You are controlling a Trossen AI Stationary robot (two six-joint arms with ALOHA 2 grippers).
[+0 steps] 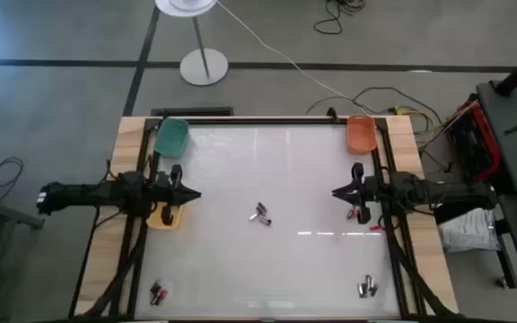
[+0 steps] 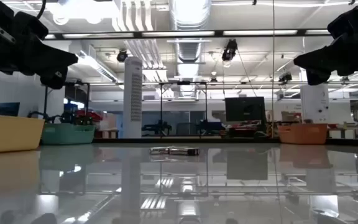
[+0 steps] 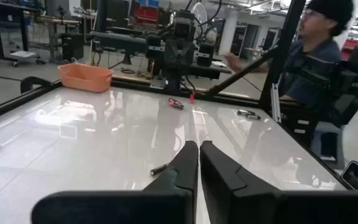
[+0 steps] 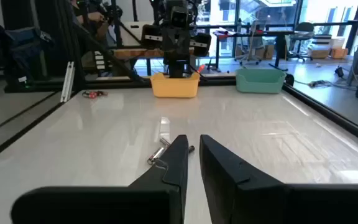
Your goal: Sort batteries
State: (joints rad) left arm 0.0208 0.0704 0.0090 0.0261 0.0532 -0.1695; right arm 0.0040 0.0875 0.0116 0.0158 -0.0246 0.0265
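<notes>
Three batteries [image 1: 260, 213] lie on the white table's middle, seen in the low view as batteries [image 2: 174, 150]. More batteries lie near the front left corner [image 1: 158, 291], near the front right corner [image 1: 367, 287], and beside the right arm [image 1: 363, 215]. My left gripper [image 1: 194, 194] hovers at the left side with its fingers together [image 3: 199, 149], pointing at the middle. My right gripper [image 1: 335, 192] hovers at the right side, facing it, with a narrow gap between its fingers [image 4: 194, 143]. Neither touches anything.
A green bin [image 1: 171, 135] sits at the far left corner and an orange bin [image 1: 360, 133] at the far right. A yellow bin [image 1: 164, 215] lies under the left arm. Black rails frame the table. A person [image 3: 316, 62] stands beyond the right side.
</notes>
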